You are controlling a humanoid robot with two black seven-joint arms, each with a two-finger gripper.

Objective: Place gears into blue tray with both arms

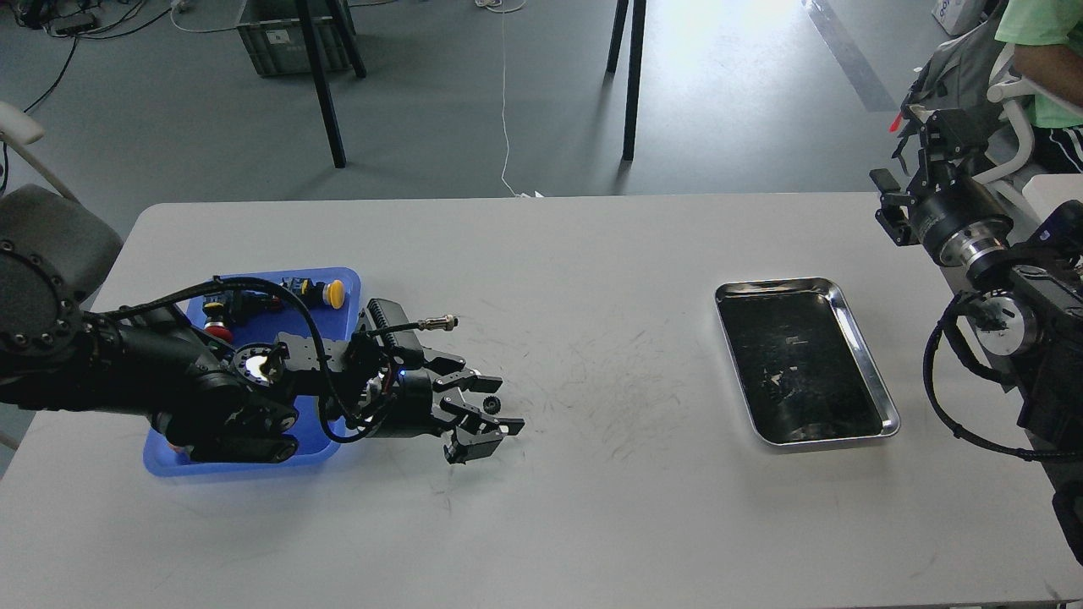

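Gear (490, 405): one small black toothed ring, lying flat on the desk (592, 507), between the spread fingers (470, 381) of the left gripper (482, 412), not yet gripped; fingers released, one above and one below the piece. Likely handling: light, rigid, small enough to skid or flip if nudged sideways; best taken across the outer toothed rim, fingers closing squarely on opposite sides, low against the desk surface. No other gears discernible. Blue tray (343, 283): behind the left fingers, back along the forearm, largely covered by the arm; visible contents at its far end are push-button switches, one with a yellow cap (336, 293), one with a red cap (217, 331), plus dark bodies between; no gear visible inside, though much of the floor is hidden. Steel tray (863, 355): well apart, ahead of the left fingers toward the right arm; dark interior, apparently empty save for scuffs and reflections. Right gripper (918, 182): raised at the desk's far right corner, clear of both trays, holding nothing visible; fingers open.
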